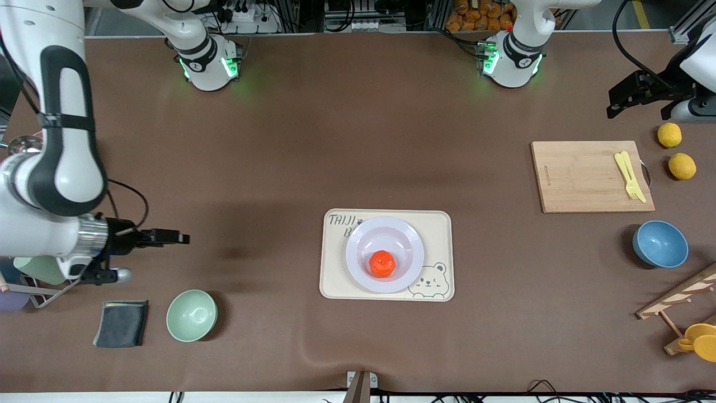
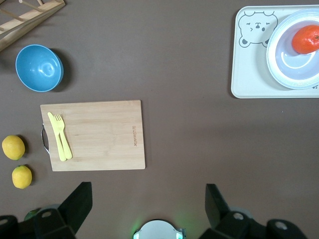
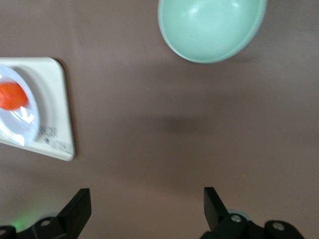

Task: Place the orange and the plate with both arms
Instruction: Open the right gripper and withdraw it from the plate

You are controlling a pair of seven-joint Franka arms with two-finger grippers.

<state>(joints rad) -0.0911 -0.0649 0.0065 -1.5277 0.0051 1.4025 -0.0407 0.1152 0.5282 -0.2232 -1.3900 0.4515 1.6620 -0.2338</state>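
Observation:
The orange (image 1: 382, 263) lies in the pale lavender-white plate (image 1: 358, 252), which sits on a cream bear-print tray (image 1: 335, 282) in the middle of the table. My right gripper (image 1: 184, 238) is open and empty over bare table toward the right arm's end, well apart from the tray. My left gripper (image 1: 613, 105) is open and empty above the table at the left arm's end, over the spot by the cutting board. The left wrist view shows the orange (image 2: 305, 40), plate (image 2: 294, 74) and tray (image 2: 249, 74). The right wrist view shows the orange (image 3: 12, 95) and plate (image 3: 26, 127).
A wooden cutting board (image 1: 582, 179) with a yellow fork and knife (image 1: 630, 176), two lemons (image 1: 669, 135), a blue bowl (image 1: 660, 243) and a wooden rack (image 1: 677, 296) lie at the left arm's end. A mint-green bowl (image 1: 191, 315) and dark cloth (image 1: 121, 323) lie at the right arm's end.

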